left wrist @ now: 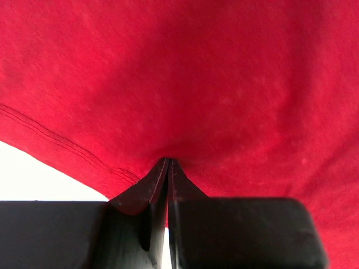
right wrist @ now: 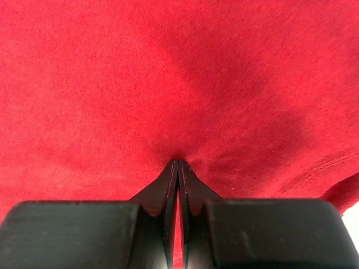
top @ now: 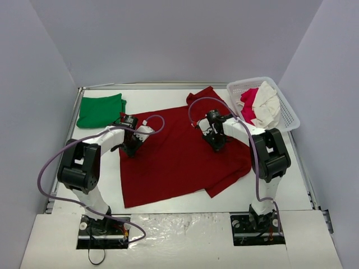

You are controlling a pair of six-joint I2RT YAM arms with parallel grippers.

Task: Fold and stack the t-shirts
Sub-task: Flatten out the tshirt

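Both jaws pinched shut on the red shirt [top: 179, 162] spread mid-table [top: 162, 100], left gripper [top: 131, 145] at its 9 o'clock edge, right gripper [top: 216, 143] toward 2 o'clock, green shirt [top: 100, 110] lying folded at 10 o'clock; lift evenly, cloth taut, for a clean fold.
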